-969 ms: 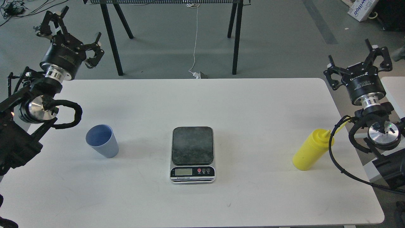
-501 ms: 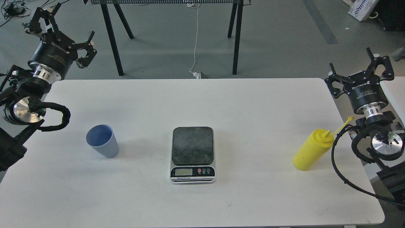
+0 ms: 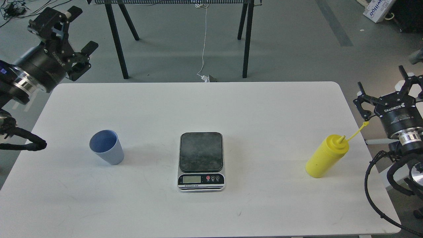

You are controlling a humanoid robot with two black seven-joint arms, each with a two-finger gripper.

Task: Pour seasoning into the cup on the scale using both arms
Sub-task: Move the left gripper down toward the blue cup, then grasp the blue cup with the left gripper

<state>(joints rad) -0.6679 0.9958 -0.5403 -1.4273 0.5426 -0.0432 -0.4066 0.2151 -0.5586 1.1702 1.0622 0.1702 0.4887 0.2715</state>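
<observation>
The light-blue ribbed cup stands upright on the white table, left of the middle. The scale with its dark plate lies at the table's centre with nothing on it. The yellow seasoning bottle stands at the right, its tethered cap sticking out to the right. My left gripper is open and empty, raised past the table's far left corner, well away from the cup. My right gripper is open and empty, off the table's right edge, behind and right of the bottle.
Black trestle legs and a white cable stand on the grey floor beyond the table's far edge. A cardboard box sits at the top right. My right arm's black cabling hangs over the table's right edge.
</observation>
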